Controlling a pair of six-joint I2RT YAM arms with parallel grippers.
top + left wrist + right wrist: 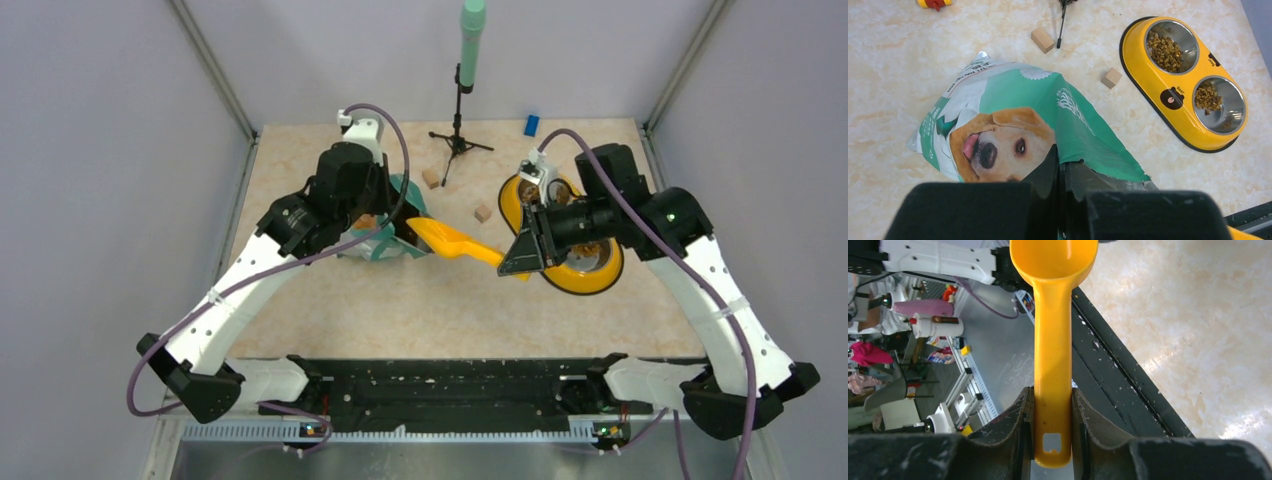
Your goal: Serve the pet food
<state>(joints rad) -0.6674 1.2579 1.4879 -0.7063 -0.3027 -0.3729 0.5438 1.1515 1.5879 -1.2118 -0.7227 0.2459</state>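
Observation:
The teal-and-white pouch [1013, 125] with the golden dog's face is held up in my left gripper. My left gripper [1063, 172] is shut on the pouch's torn top edge. My right gripper [1053, 407] is shut on the handle of a yellow scoop [1053, 340], held level. The scoop's bowl [440, 238] is empty and sits just right of the pouch. Brown kibble [1165, 50] lies in both wells of the yellow double bowl [1173, 95], which is partly hidden under my right arm in the top view [590, 280].
Two tan wooden cubes [1042, 40] [1111, 77] lie between the pouch and the bowl. A microphone stand [460, 100] stands at the back centre, with a blue block [531, 124] to its right. A black rail [1118, 375] runs along the near edge.

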